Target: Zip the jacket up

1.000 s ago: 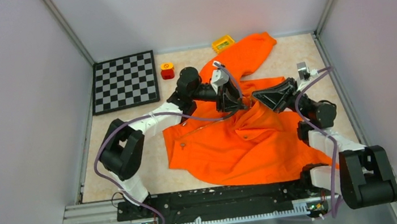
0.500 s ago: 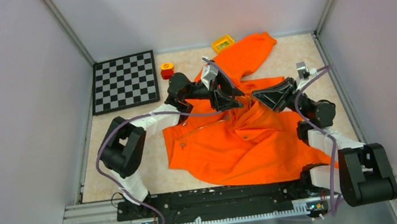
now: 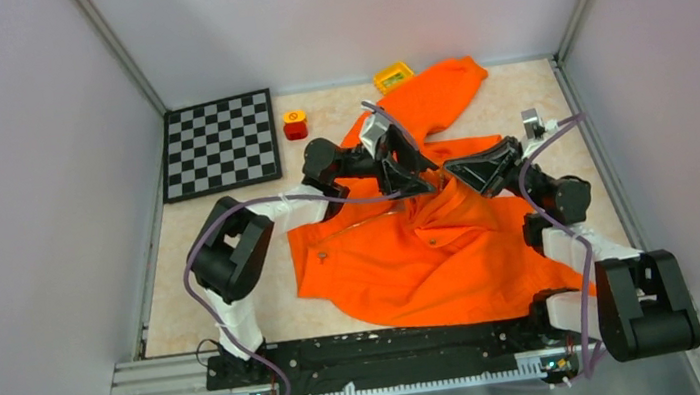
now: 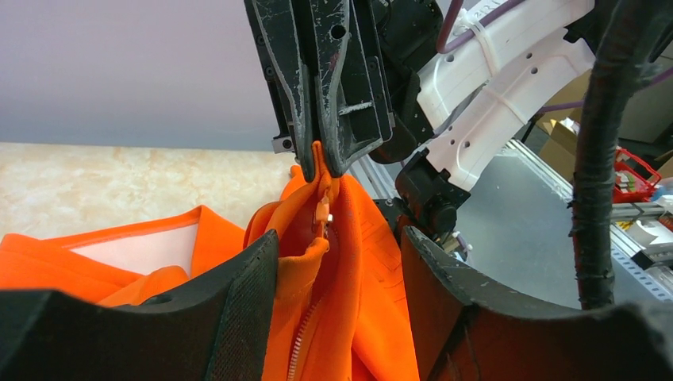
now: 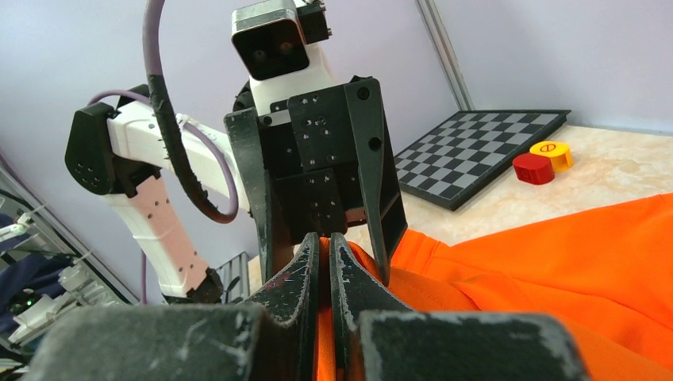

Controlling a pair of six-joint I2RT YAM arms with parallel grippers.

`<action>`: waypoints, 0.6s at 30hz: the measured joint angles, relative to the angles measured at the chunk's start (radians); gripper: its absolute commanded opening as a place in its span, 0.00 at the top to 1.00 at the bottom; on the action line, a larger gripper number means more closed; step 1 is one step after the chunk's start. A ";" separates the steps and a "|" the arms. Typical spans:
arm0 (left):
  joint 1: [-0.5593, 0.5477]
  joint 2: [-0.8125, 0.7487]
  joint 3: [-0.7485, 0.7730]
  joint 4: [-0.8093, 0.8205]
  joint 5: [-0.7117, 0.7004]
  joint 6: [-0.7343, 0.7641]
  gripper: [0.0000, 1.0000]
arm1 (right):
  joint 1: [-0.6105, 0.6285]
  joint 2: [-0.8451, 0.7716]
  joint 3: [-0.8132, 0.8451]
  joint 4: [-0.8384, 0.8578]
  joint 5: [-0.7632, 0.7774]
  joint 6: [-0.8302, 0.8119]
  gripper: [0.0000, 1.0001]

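Note:
The orange jacket (image 3: 432, 243) lies crumpled across the middle of the table. My right gripper (image 3: 454, 171) is shut on a raised fold of it at the top of the zipper; in the right wrist view (image 5: 321, 242) orange fabric shows between its closed fingers. My left gripper (image 3: 421, 177) faces it, open. In the left wrist view my left gripper (image 4: 337, 238) straddles the raised fold without closing on it. The small zipper pull (image 4: 322, 213) hangs just below the right gripper's tips, and the zipper teeth (image 4: 296, 349) run down between my left fingers (image 4: 246, 294).
A chessboard (image 3: 220, 143) lies at the back left, with a red and yellow block (image 3: 295, 124) beside it. A yellow object (image 3: 393, 76) sits at the back wall by the jacket's sleeve. Walls close in on both sides.
My left gripper drew back to the left and up, then came right again toward the right gripper's pinched fold. The right arm and jacket have hardly moved.

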 measured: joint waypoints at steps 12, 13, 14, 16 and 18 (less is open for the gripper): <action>-0.037 0.051 0.047 -0.033 -0.049 -0.004 0.48 | 0.000 0.000 0.000 0.004 -0.003 0.002 1.00; -0.039 0.052 0.050 -0.035 -0.053 -0.004 0.49 | 0.000 0.000 0.000 0.005 -0.003 0.002 1.00; -0.042 0.054 0.053 -0.039 -0.056 -0.003 0.49 | 0.000 0.000 0.000 0.005 -0.003 0.002 1.00; -0.045 0.056 0.054 -0.042 -0.059 -0.003 0.52 | 0.000 0.000 0.000 0.005 -0.003 0.002 1.00; -0.049 0.057 0.054 -0.050 -0.063 -0.002 0.55 | 0.000 0.000 0.000 0.005 -0.003 0.002 1.00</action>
